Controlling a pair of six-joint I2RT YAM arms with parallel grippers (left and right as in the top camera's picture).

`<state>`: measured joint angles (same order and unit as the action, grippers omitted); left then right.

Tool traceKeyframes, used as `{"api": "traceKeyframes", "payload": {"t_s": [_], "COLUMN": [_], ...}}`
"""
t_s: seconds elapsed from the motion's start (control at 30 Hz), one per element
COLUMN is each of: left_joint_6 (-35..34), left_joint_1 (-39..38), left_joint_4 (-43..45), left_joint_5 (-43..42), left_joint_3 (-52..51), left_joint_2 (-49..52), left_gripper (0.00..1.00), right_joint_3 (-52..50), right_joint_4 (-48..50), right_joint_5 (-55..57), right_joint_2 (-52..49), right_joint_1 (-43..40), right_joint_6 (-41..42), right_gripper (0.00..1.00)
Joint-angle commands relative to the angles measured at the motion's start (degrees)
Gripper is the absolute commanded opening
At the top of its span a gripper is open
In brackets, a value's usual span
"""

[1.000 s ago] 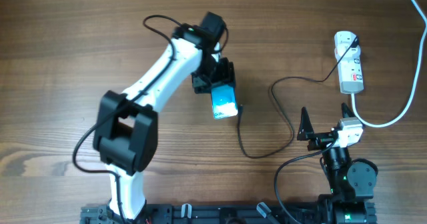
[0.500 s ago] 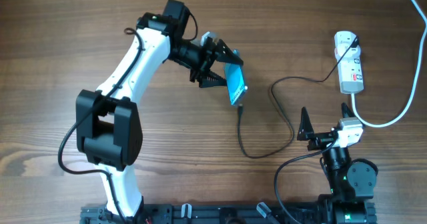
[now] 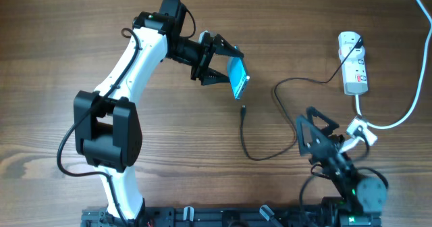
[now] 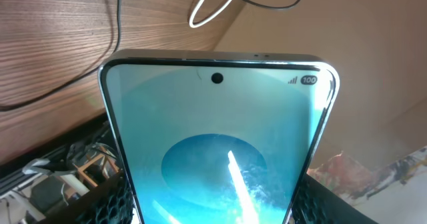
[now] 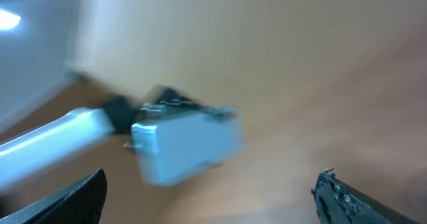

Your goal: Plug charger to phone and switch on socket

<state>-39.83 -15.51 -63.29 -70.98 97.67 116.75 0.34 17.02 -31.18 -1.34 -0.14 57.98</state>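
My left gripper (image 3: 226, 68) is shut on the phone (image 3: 237, 79) and holds it tilted above the table. In the left wrist view the cyan screen of the phone (image 4: 217, 137) fills the frame between my fingers (image 4: 100, 197). The charger cable (image 3: 287, 122) runs from the socket (image 3: 353, 63) in a loop. Its connector tip (image 3: 242, 109) lies on the table just below the phone, apart from it. My right gripper (image 3: 312, 122) is open and empty, below and left of the socket. The right wrist view is blurred and shows a white block, apparently part of the left arm, ahead of the open right gripper (image 5: 213, 197).
A thick white cord (image 3: 398, 122) curves from the socket to the table's right edge. A black plug (image 3: 356, 46) sits in the socket's far end. The left arm's white links (image 3: 135, 58) span the table's left half.
The left arm swung out and lifted the phone off the table, tilting it up and to the right. The right arm has just turned and its gripper now points towards the left arm.
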Motion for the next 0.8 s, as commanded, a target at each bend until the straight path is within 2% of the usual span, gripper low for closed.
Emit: {"api": "traceKeyframes", "payload": {"t_s": [0.0, 0.07, 0.1, 0.23, 0.33, 0.43, 0.5, 0.53, 0.57, 0.6, 0.67, 0.7, 0.77], "left_joint_6": [-2.0, -3.7, -4.4, -7.4, -9.4, -11.7, -11.9, -12.0, -12.1, -12.6, -13.6, -13.6, -13.6], "left_joint_1": [0.4, 0.4, 0.4, 0.4, 0.4, 0.4, 0.4, 0.4, 0.4, 0.4, 0.4, 0.4, 0.4], "left_joint_4": [1.0, 1.9, 2.5, 4.9, 6.8, 7.6, 8.6, 8.8, 8.8, 8.8, 8.9, 8.9, 8.9], "left_joint_5": [-3.1, -3.1, -3.2, -3.1, -3.1, -3.1, -3.1, -3.1, -3.1, -3.1, -3.1, -3.1, -3.1], "left_joint_3": [1.0, 1.0, 1.0, 1.0, 1.0, 1.0, 1.0, 1.0, 1.0, 1.0, 1.0, 1.0, 1.0], "left_joint_2": [-1.5, -1.5, -1.5, -1.5, -1.5, -1.5, -1.5, -1.5, -1.5, -1.5, -1.5, -1.5, -1.5], "left_gripper": [0.70, 0.70, 0.70, 0.69, 0.69, 0.69, 0.69, 0.69, 0.69, 0.69, 0.69, 0.69, 0.68], "right_joint_3": [2.9, 8.2, 12.7, 35.4, 48.7, 54.4, 54.5, 54.5, 54.5, 54.6, 54.9, 55.5, 59.6], "right_joint_4": [10.9, 6.7, 1.0, -31.4, -48.0, -49.8, -45.2, -41.1, -36.9, -34.5, -34.7, -36.7, -47.0], "right_joint_5": [-9.2, -10.6, -12.2, -13.8, -13.2, -25.0, -32.0, -37.5, -41.7, -41.1, -31.3, -25.3, -5.6], "right_joint_2": [-0.1, -1.3, -3.0, -18.3, -31.3, -41.6, -47.2, -49.6, -51.5, -52.9, -53.5, -53.5, -54.1], "right_joint_1": [0.3, 0.3, 0.3, 0.3, 0.3, 0.3, 0.4, 0.7, 1.8, 3.5, 9.0, 11.7, 19.4], "right_joint_6": [5.9, 1.4, -3.2, -24.5, -30.7, -29.8, -20.8, -21.1, -21.3, -18.5, -18.5, -18.7, -21.7], "right_gripper": [1.00, 1.00, 1.00, 1.00, 1.00, 1.00, 0.98, 0.94, 0.93, 0.94, 0.94, 0.94, 0.94]}}
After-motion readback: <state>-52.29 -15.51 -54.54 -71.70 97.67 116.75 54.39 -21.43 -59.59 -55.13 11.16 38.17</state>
